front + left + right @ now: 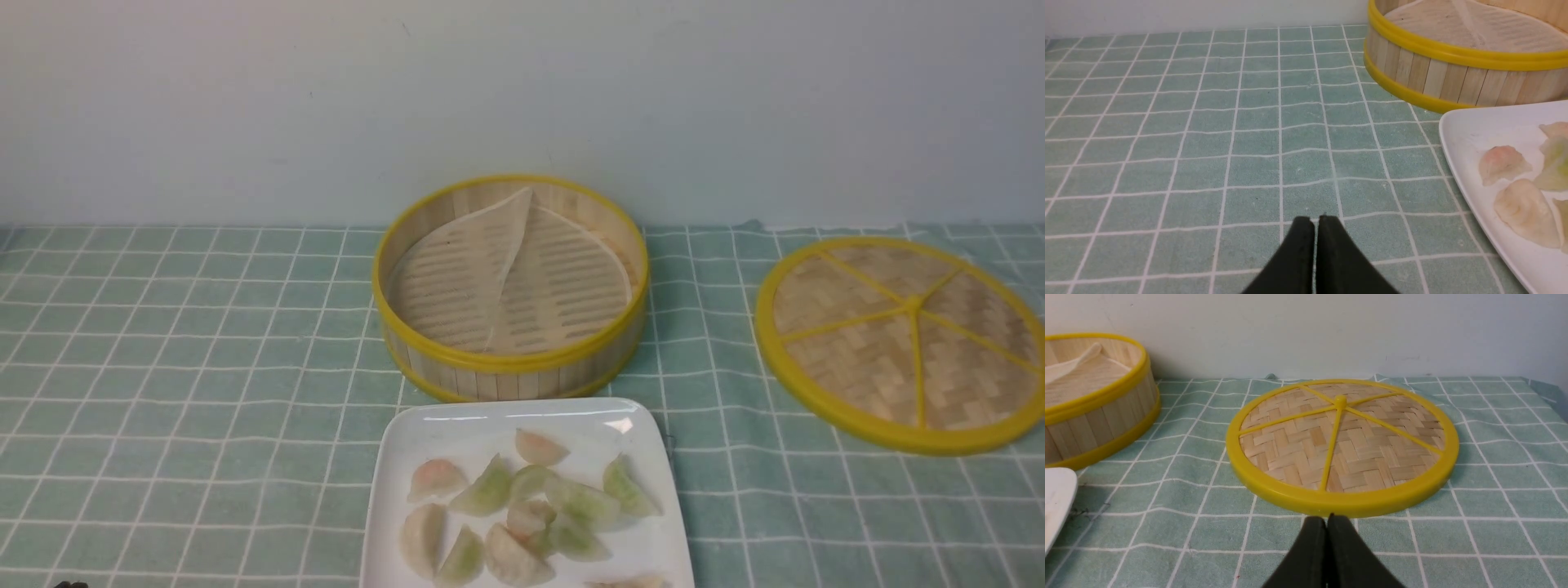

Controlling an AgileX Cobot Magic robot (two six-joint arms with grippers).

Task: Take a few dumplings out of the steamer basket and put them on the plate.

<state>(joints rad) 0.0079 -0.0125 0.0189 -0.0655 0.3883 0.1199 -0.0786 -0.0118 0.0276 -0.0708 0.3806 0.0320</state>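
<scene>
Here's the white plate (pixel 457 426) at the near middle of the desk (pixel 180 343), and the dumplings (pixel 522 510) are piled on it, pale green, pink and cream, some overlapping in a loose cluster. Right behind it, just about touching its far edge, sits the steamer basket (pixel 510 359), and it's bare inside: only the pale liner sheet (pixel 490 269), folded up along a crease, lies on the slatted floor. Off to the robot's right, well apart from the basket, the flat woven lid (pixel 902 343) with its yellow rim and spokes lies on the green checked cloth (pixel 775 490). Now the left pincer (pixel 1314 220): its black tips are pressed together, clenched on nothing, low over bare cloth, and from its wrist view the plate (pixel 1470 134) with its dumplings (pixel 1502 163) lies off to one side, near but not touching, the basket (pixel 1437 77) beyond that. The right pincer (pixel 1327 518) is the same story, tips squeezed tight with nothing between them, sitting just in front of the lid's (pixel 1343 500) yellow rim; whether it actually touches that rim I can't tell. From there the basket (pixel 1098 416) and a corner of the plate (pixel 1057 490) lie well off toward the other arm. No brands, labels or writing readable on anything here.
</scene>
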